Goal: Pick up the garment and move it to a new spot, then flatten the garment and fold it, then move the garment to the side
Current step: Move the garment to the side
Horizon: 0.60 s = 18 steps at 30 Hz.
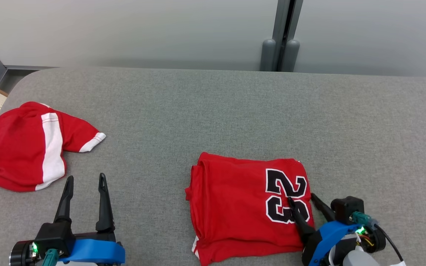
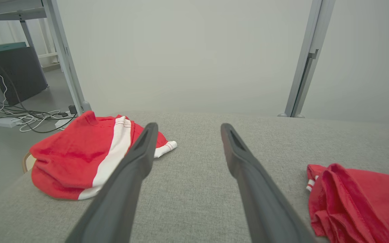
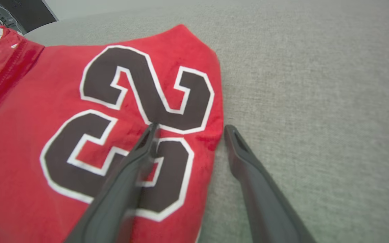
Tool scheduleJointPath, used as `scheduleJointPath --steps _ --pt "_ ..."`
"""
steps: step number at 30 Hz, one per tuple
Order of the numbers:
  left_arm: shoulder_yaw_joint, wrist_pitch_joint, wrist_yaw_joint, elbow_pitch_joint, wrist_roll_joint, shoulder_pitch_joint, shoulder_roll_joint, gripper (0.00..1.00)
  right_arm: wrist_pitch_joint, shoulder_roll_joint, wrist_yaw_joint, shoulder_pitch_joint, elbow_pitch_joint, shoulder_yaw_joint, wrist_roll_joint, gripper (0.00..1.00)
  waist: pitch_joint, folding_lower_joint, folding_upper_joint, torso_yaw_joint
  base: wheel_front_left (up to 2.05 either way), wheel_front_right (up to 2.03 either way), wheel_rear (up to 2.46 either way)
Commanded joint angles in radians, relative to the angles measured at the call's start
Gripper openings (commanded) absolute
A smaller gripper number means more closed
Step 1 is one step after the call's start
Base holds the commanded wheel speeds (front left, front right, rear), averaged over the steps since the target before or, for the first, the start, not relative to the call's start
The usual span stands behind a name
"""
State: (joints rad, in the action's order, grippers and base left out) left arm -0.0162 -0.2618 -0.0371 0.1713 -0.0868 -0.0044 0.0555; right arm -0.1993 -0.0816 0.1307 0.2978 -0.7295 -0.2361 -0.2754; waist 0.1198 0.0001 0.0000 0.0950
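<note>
From the head camera, we see a folded red jersey with a black, white-edged number 23 point(image 1: 246, 207) lying near the front of the grey fabric tabletop point(image 1: 213, 111), right of centre. Our right tool point(image 1: 301, 197), jaws spread and grasping nothing, straddles the jersey's right edge. Our left tool point(image 1: 86, 176), likewise released, sits over bare tabletop near a crumpled red garment with a white stripe point(image 1: 28, 147) at the far left.

In the left wrist view, the left tool's point(image 2: 188, 125) two fingers stand apart. The striped garment point(image 2: 79, 162) lies beyond its left finger and the folded jersey point(image 2: 356, 202) at lower right.

In the right wrist view, one finger of the right tool point(image 3: 191, 126) lies over the number. The other is over the tabletop point(image 3: 316, 101), just beside the jersey's point(image 3: 29, 101) edge.
</note>
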Motion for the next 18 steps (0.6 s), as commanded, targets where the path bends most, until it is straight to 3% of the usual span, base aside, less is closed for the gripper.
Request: scheduleJointPath --steps 1,10,11,12,13,18 --pt "0.000 -0.005 -0.003 0.004 0.001 -0.015 0.000 1.00 -0.010 0.003 0.000 0.016 -0.028 -0.008 -0.007 1.00 0.003 -0.0001 0.0000 0.002 0.00 0.00 0.00" --pt "0.001 -0.005 -0.002 0.011 0.002 -0.021 -0.002 1.00 -0.034 0.024 0.000 0.057 -0.172 -0.067 -0.070 1.00 0.003 -0.0001 0.0000 0.006 0.00 0.00 0.00" --pt "0.002 -0.005 -0.001 0.011 0.002 -0.020 -0.002 1.00 -0.035 0.026 0.000 0.061 -0.180 -0.077 -0.080 0.49 0.002 -0.0001 0.0000 0.006 0.00 0.00 0.00" --pt "0.003 -0.005 -0.001 0.011 0.002 -0.018 -0.002 1.00 -0.037 0.028 0.000 0.067 -0.187 -0.087 -0.090 0.20 0.002 -0.0001 0.0000 0.006 0.00 0.00 0.00" --pt "0.003 -0.005 0.000 0.011 0.001 -0.015 -0.002 1.00 -0.038 0.029 0.000 0.073 -0.190 -0.096 -0.101 0.00 0.001 -0.0001 0.0000 0.006 0.00 0.00 0.00" --pt "0.002 -0.005 0.001 0.006 -0.005 -0.003 -0.003 1.00 -0.058 0.004 0.000 0.119 -0.174 -0.107 -0.139 0.00 0.004 -0.0001 0.0000 -0.008 0.00 0.00 0.00"
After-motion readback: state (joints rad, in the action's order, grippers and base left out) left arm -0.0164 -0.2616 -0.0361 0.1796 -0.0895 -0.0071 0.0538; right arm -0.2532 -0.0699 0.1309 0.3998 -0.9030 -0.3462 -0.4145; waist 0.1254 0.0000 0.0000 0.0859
